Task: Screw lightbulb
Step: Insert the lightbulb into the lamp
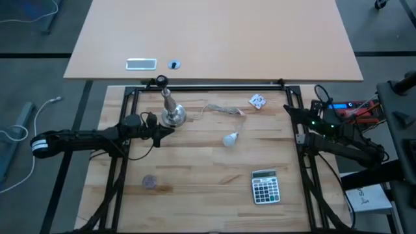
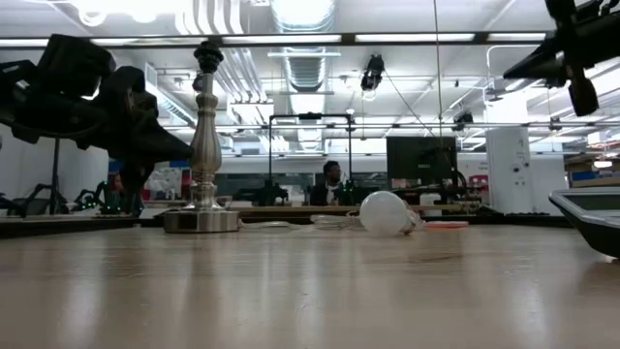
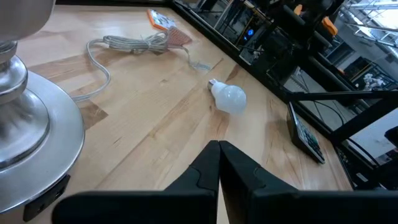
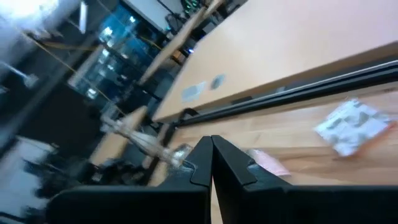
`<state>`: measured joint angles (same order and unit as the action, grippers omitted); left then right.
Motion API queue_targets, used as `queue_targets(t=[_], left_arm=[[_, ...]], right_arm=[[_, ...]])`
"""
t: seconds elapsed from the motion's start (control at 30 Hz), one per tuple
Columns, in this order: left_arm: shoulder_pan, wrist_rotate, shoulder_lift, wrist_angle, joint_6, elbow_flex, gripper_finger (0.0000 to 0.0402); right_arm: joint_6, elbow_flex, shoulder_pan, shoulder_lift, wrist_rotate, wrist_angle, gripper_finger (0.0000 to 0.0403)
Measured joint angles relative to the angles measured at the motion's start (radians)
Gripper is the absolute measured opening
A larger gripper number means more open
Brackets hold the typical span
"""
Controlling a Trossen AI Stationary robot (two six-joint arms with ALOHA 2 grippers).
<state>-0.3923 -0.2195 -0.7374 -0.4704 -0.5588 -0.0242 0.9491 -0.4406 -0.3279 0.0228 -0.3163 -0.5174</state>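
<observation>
The left hand (image 1: pixel 170 130) was held low over the bench (image 1: pixel 208 175), just beside the round base of the silver stand (image 1: pixel 173 116); its 2 fingers were pressed together and nothing was gripped. A coiled cord (image 1: pixel 221 108) lay past the stand. The lightbulb (image 1: pixel 231 138) was found lying on its side near the bench's middle, apart from both hands. A calculator (image 1: pixel 265 186) sat nearer the front, a flat patterned square (image 1: pixel 257 101) toward the back. The right hand (image 1: pixel 288 109) was raised at the bench's right edge, fingers together, empty. No writing could be read.
</observation>
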Motion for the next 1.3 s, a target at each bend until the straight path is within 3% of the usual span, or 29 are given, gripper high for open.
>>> queue_targets(t=[0.1, 0.17, 0.23, 0.37, 0.43, 0.53, 0.63, 0.73, 0.93, 1.03, 1.13, 1.3], left_arm=[[0.001, 0.035, -0.001, -0.036, -0.083, 0.001, 0.0000], [-0.001, 0.074, -0.001, -0.148, -0.423, 0.001, 0.0000], [0.000, 0.149, -0.001, -0.280, -0.550, 0.000, 0.0000], [0.002, 0.023, 0.002, -0.697, -0.481, -0.005, 0.0000], [0.001, 0.006, 0.013, -0.851, -0.438, -0.016, 0.0000], [0.000, -0.061, 0.039, -0.902, -0.378, -0.052, 0.0000], [-0.002, -0.135, 0.083, -0.771, -0.363, -0.083, 0.0000], [-0.002, -0.220, 0.116, -0.565, -0.354, -0.138, 0.0000], [-0.002, -0.397, 0.179, 0.016, -0.164, -0.393, 0.0000], [-0.002, -0.395, 0.191, 0.371, 0.038, -0.590, 0.0000], [-0.002, -0.322, 0.181, 0.718, 0.221, -0.776, 0.0000], [-0.002, -0.185, 0.136, 1.036, 0.367, -0.995, 0.0000]], right_arm=[[-0.133, -0.017, 0.000, 0.013, 0.126, 0.125, 0.0002], [-0.259, -0.032, 0.000, 0.044, 0.215, 0.237, 0.0002], [-0.323, -0.059, 0.000, 0.091, 0.220, 0.310, 0.0002], [-0.325, -0.166, 0.000, 0.218, 0.038, 0.320, 0.0002], [-0.356, -0.222, 0.000, 0.310, -0.015, 0.313, 0.0002], [-0.414, -0.312, 0.000, 0.472, -0.026, 0.314, 0.0002], [-0.442, -0.404, 0.000, 0.622, -0.017, 0.278, 0.0002], [-0.389, -0.518, 0.000, 0.759, 0.010, 0.117, 0.0002], [-0.374, -0.747, 0.002, 0.980, 0.024, -0.286, 0.0002], [-0.435, -0.827, 0.002, 1.059, 0.029, -0.364, 0.0002], [-0.546, -0.891, 0.003, 1.107, 0.050, -0.383, 0.0002], [-0.719, -0.943, 0.003, 1.152, 0.173, -0.396, 0.0002]])
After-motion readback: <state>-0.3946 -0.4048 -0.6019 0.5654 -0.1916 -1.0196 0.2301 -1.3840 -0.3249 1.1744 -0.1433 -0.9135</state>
